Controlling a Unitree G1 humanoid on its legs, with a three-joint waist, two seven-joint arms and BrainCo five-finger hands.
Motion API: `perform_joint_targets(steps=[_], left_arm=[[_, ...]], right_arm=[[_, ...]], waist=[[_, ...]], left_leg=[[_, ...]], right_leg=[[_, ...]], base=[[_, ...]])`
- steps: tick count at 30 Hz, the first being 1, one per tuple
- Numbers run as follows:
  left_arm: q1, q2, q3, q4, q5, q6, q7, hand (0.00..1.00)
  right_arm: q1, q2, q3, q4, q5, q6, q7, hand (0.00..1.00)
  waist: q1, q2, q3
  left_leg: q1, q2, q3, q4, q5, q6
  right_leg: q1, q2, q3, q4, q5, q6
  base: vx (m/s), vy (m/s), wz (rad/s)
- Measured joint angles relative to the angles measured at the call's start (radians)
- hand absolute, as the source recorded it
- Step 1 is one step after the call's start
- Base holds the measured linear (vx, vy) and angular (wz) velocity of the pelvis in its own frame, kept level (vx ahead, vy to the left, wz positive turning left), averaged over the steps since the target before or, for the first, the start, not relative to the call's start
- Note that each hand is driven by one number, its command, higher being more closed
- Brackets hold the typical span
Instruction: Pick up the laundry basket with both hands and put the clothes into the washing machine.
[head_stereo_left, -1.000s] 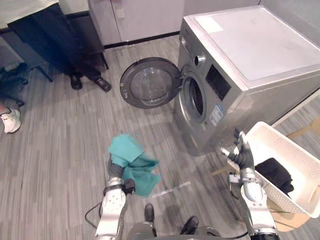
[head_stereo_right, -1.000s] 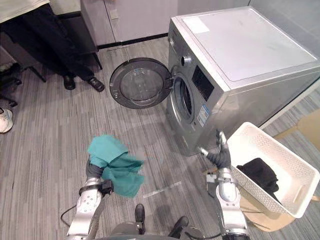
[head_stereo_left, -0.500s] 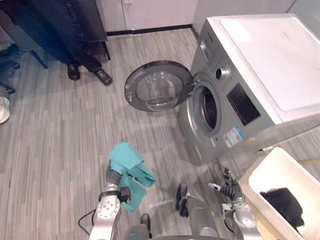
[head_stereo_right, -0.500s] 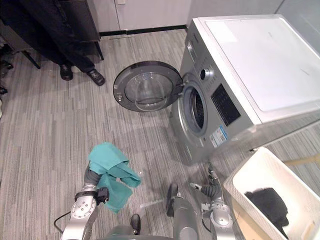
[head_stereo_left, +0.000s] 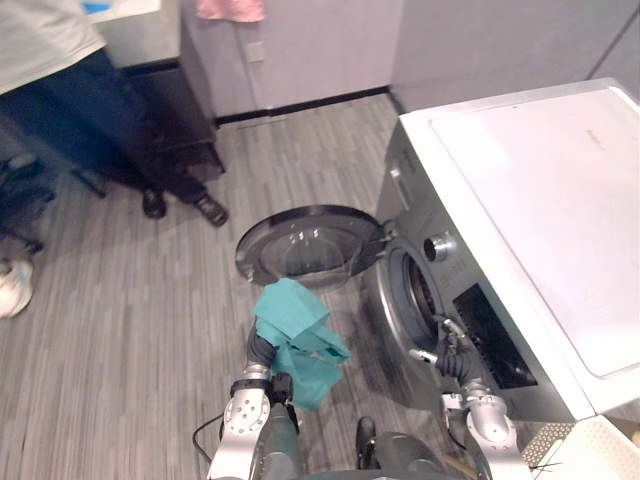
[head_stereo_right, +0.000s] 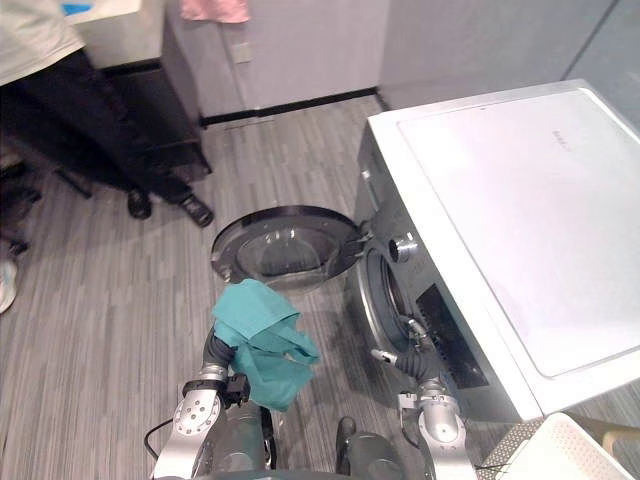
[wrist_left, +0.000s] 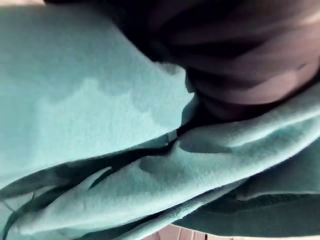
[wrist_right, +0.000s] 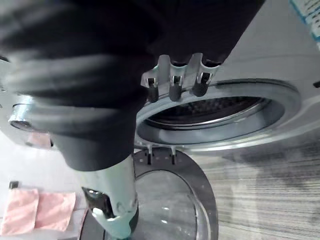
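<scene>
A teal cloth (head_stereo_left: 295, 335) hangs bunched over my left hand (head_stereo_left: 262, 352), held up just in front of the washing machine's open round door (head_stereo_left: 310, 245). In the left wrist view the teal cloth (wrist_left: 100, 125) lies across the hand's dark cover. My right hand (head_stereo_left: 452, 355) hovers open at the lower rim of the drum opening (head_stereo_left: 420, 300), empty. In the right wrist view its fingers (wrist_right: 172, 80) point at the drum opening (wrist_right: 210, 107). A corner of the white laundry basket (head_stereo_right: 545, 455) shows at the lower right, behind my right arm.
The silver washing machine (head_stereo_left: 530, 220) fills the right side, its door swung out to the left over the grey plank floor. A person in dark trousers (head_stereo_left: 120, 140) stands at the upper left by a dark cabinet. A pink cloth (head_stereo_left: 230, 10) hangs at the top.
The camera has swung toward the washing machine, so the basket has slid to the lower right corner. The teal cloth is now close to the open door, and my right hand is at the drum opening.
</scene>
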Motion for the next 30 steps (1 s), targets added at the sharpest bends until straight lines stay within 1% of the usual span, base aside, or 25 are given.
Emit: perform_joint_targets(steps=[1, 2, 3, 4, 5, 6, 7, 9, 10, 11, 12, 13, 14, 15, 16, 17, 18, 19, 21, 22, 24, 25, 27, 28, 30], left_arm=[[0.002, 0.002, -0.001, 0.0, 0.009, 0.0, 0.001, 1.0], [0.003, 0.002, -0.002, 0.001, 0.013, 0.0, 0.001, 1.0], [0.014, -0.002, -0.002, 0.001, 0.019, 0.0, 0.001, 1.0], [0.023, -0.001, -0.003, 0.018, 0.024, 0.002, -0.002, 1.0], [0.023, 0.021, 0.0, 0.03, 0.025, 0.01, -0.001, 1.0], [0.033, 0.033, 0.001, 0.031, 0.024, 0.012, -0.001, 1.0], [0.038, 0.036, 0.002, 0.031, 0.024, 0.012, -0.001, 1.0], [0.049, 0.04, 0.006, 0.031, 0.024, 0.012, -0.001, 1.0], [0.049, 0.04, 0.011, 0.032, 0.024, 0.013, 0.0, 1.0], [0.048, 0.042, 0.02, 0.033, 0.024, 0.013, -0.001, 1.0], [0.044, 0.044, 0.041, 0.045, 0.024, 0.012, 0.0, 1.0], [0.038, 0.047, 0.058, 0.067, 0.024, 0.013, 0.002, 1.0], [0.029, 0.049, 0.066, 0.086, 0.023, 0.015, 0.004, 1.0], [0.011, 0.056, 0.075, 0.116, 0.023, 0.022, 0.004, 1.0], [-0.005, 0.064, 0.084, 0.133, 0.022, 0.024, 0.005, 1.0], [-0.014, 0.065, 0.087, 0.141, 0.021, 0.024, 0.005, 1.0], [-0.044, 0.073, 0.098, 0.154, 0.012, 0.024, 0.011, 1.0], [-0.059, 0.072, 0.099, 0.158, 0.011, 0.024, 0.019, 1.0], [-0.112, 0.067, 0.128, 0.16, -0.022, 0.024, 0.049, 1.0], [-0.151, 0.057, 0.138, 0.16, -0.049, 0.024, 0.069, 1.0], [-0.223, 0.054, 0.144, 0.16, -0.078, 0.024, 0.097, 1.0], [-0.297, 0.051, 0.158, 0.16, -0.116, 0.023, 0.128, 1.0], [-0.338, 0.053, 0.164, 0.161, -0.135, 0.022, 0.151, 1.0], [-0.375, 0.052, 0.166, 0.162, -0.15, 0.022, 0.176, 1.0], [-0.425, 0.054, 0.172, 0.167, -0.183, 0.02, 0.21, 1.0]], right_arm=[[-0.008, 0.012, -0.001, 0.018, -0.006, -0.001, -0.004, 0.0], [-0.009, 0.012, -0.001, 0.022, -0.007, -0.001, -0.004, 0.0], [-0.011, 0.007, -0.003, 0.034, -0.007, -0.001, -0.005, 0.0], [-0.025, 0.02, -0.009, 0.079, -0.007, 0.001, -0.006, 0.0], [-0.008, 0.035, -0.007, 0.097, -0.007, 0.008, -0.007, 0.0], [0.004, 0.039, -0.006, 0.099, -0.007, 0.006, -0.007, 0.0], [0.01, 0.038, -0.006, 0.103, -0.007, 0.007, -0.007, 0.0], [0.004, 0.036, -0.005, 0.141, -0.007, 0.004, -0.007, 0.0], [-0.018, 0.035, -0.002, 0.175, -0.007, 0.004, -0.007, 0.0], [-0.046, 0.035, 0.001, 0.221, -0.007, 0.004, -0.007, 0.0], [-0.087, 0.033, 0.011, 0.29, -0.007, 0.005, -0.007, 0.0], [-0.114, 0.033, 0.019, 0.339, -0.007, 0.006, -0.007, 0.0], [-0.129, 0.03, 0.019, 0.362, -0.007, 0.006, -0.007, 0.0], [-0.147, 0.02, 0.021, 0.391, -0.007, 0.006, -0.007, 0.0], [-0.156, 0.009, 0.021, 0.412, -0.007, 0.006, -0.008, 0.0], [-0.16, 0.001, 0.021, 0.423, -0.007, 0.005, -0.009, 0.0], [-0.176, -0.019, 0.015, 0.44, -0.007, 0.006, -0.015, 0.0], [-0.188, -0.025, 0.014, 0.44, -0.007, 0.006, -0.022, 0.0], [-0.228, -0.031, 0.0, 0.418, 0.002, 0.006, -0.048, 0.0], [-0.234, -0.03, -0.017, 0.378, 0.006, 0.006, -0.06, 0.0], [-0.235, -0.029, -0.031, 0.308, 0.022, 0.006, -0.088, 0.0], [-0.24, -0.023, -0.038, 0.243, 0.048, 0.005, -0.119, 0.0], [-0.243, -0.019, -0.037, 0.209, 0.058, 0.005, -0.135, 0.0], [-0.246, -0.019, -0.037, 0.177, 0.08, 0.004, -0.151, 0.0], [-0.249, 0.002, -0.055, 0.128, 0.094, 0.001, -0.177, 0.0]], waist=[[0.015, 0.001, -0.003], [0.02, 0.003, -0.005], [0.026, 0.022, -0.017], [0.018, 0.014, -0.025], [0.014, -0.022, -0.046], [0.014, -0.039, -0.056], [0.014, -0.052, -0.064], [0.012, -0.067, -0.075], [0.012, -0.067, -0.077], [0.011, -0.066, -0.076], [0.013, -0.062, -0.075], [0.016, -0.057, -0.072], [0.015, -0.059, -0.072], [0.011, -0.043, -0.064], [0.009, -0.045, -0.059], [0.004, -0.04, -0.053], [-0.009, -0.027, -0.019], [-0.009, -0.025, -0.005], [-0.012, -0.026, 0.049], [-0.013, -0.02, 0.07], [-0.017, -0.02, 0.106], [-0.028, -0.027, 0.147], [-0.039, -0.038, 0.171], [-0.04, -0.036, 0.191], [-0.04, -0.037, 0.198]], left_leg=[[0.042, -0.053, -0.111, -0.166, 0.018, -0.019], [0.052, -0.058, -0.127, -0.194, 0.029, -0.028], [0.077, -0.056, -0.17, -0.255, 0.09, -0.04], [0.084, -0.048, -0.149, -0.224, 0.083, -0.087], [0.108, -0.062, -0.092, -0.23, 0.059, -0.069], [0.123, -0.071, -0.042, -0.237, 0.049, -0.053], [0.134, -0.075, -0.015, -0.239, 0.044, -0.047], [0.157, -0.078, 0.084, -0.247, 0.03, -0.024], [0.159, -0.074, 0.119, -0.257, 0.03, -0.022], [0.161, -0.066, 0.154, -0.275, 0.032, -0.018], [0.166, -0.053, 0.205, -0.301, 0.037, -0.011], [0.173, -0.049, 0.247, -0.317, 0.04, -0.008], [0.176, -0.046, 0.262, -0.319, 0.04, -0.008], [0.179, -0.042, 0.288, -0.325, 0.039, -0.009], [0.178, -0.04, 0.305, -0.32, 0.039, -0.009], [0.172, -0.038, 0.306, -0.313, 0.039, -0.009], [0.154, -0.032, 0.307, -0.279, 0.039, -0.009], [0.135, -0.024, 0.308, -0.254, 0.038, -0.009], [0.064, 0.004, 0.305, -0.149, 0.032, 0.002], [0.003, 0.028, 0.297, -0.071, 0.008, 0.004], [-0.066, 0.059, 0.273, 0.02, -0.068, -0.007], [-0.149, 0.084, 0.252, 0.131, -0.14, -0.013], [-0.204, 0.1, 0.244, 0.208, -0.17, -0.012], [-0.26, 0.118, 0.232, 0.286, -0.201, -0.014], [-0.367, 0.146, 0.215, 0.393, -0.236, -0.011]], right_leg=[[0.0, 0.002, 0.076, 0.035, -0.033, 0.039], [-0.002, 0.005, 0.091, 0.043, -0.044, 0.053], [-0.004, 0.022, 0.13, 0.063, -0.079, 0.081], [-0.015, 0.028, 0.172, 0.097, -0.122, 0.106], [-0.03, 0.001, 0.211, 0.115, -0.133, 0.125], [-0.032, -0.018, 0.247, 0.108, -0.138, 0.138], [-0.032, -0.026, 0.271, 0.103, -0.135, 0.144], [-0.047, -0.052, 0.33, 0.06, -0.1, 0.188], [-0.063, -0.056, 0.339, 0.04, -0.073, 0.194], [-0.08, -0.064, 0.315, 0.016, -0.043, 0.196], [-0.098, -0.087, 0.221, -0.014, -0.012, 0.188], [-0.115, -0.118, 0.102, -0.022, -0.005, 0.177], [-0.118, -0.141, 0.032, -0.028, 0.001, 0.169], [-0.128, -0.18, -0.082, -0.031, 0.011, 0.152], [-0.14, -0.2, -0.131, -0.026, 0.03, 0.165], [-0.151, -0.198, -0.126, -0.019, 0.038, 0.181], [-0.185, -0.192, -0.113, 0.025, 0.039, 0.182], [-0.208, -0.189, -0.104, 0.055, 0.038, 0.182], [-0.302, -0.186, -0.092, 0.156, 0.035, 0.177], [-0.369, -0.184, -0.096, 0.225, 0.02, 0.159], [-0.458, -0.181, -0.1, 0.331, -0.042, 0.149], [-0.558, -0.186, -0.099, 0.465, -0.102, 0.141], [-0.621, -0.192, -0.093, 0.551, -0.132, 0.139], [-0.68, -0.191, -0.086, 0.623, -0.155, 0.135], [-0.792, -0.188, -0.073, 0.722, -0.179, 0.126]], base=[[0.24, 0.275, -1.34], [0.27, 0.365, -1.65], [0.16, 0.286, -1.27], [0.2, 0.379, -1.57], [0.16, 0.336, -1.35], [0.1, 0.236, -1.01], [0.08, 0.246, -1.0], [0.03, 0.249, -1.19], [-0.01, 0.197, -1.16], [-0.05, 0.127, -1.2], [-0.07, 0.09, -1.23], [-0.07, 0.033, -1.09], [-0.05, 0.003, -0.86], [-0.04, -0.004, -0.69], [-0.01, -0.013, -0.54], [-0.01, -0.025, -0.4], [0.0, -0.036, -0.33], [-0.04, -0.077, -0.57], [-0.14, -0.118, -0.56], [-0.2, -0.102, -0.44], [-0.18, -0.076, -0.35], [-0.17, -0.07, -0.14], [-0.15, -0.081, -0.06], [-0.16, -0.069, -0.15], [-0.15, -0.044, -0.19]])
